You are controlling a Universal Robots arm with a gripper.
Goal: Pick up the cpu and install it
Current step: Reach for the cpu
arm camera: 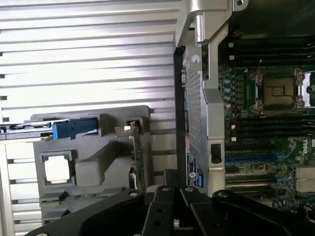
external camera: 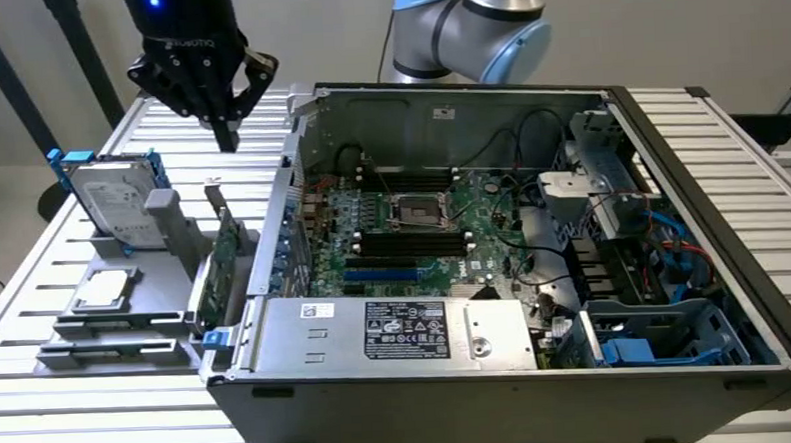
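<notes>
- My gripper [external camera: 228, 137] hangs above the slatted table [external camera: 97, 415], its fingers pinched together with nothing between them.
- The chip [external camera: 105, 288] lies flat in a grey holder [external camera: 171, 281] on the exterior view's left, outside the open case [external camera: 377, 407] and well apart from the gripper.
- A hard drive [external camera: 111, 199] stands at the holder's far end, and a green card [external camera: 211, 280] stands upright beside the case.
- The socket [external camera: 419, 212] on the board [external camera: 491, 215] has not yet received the chip.
</notes>
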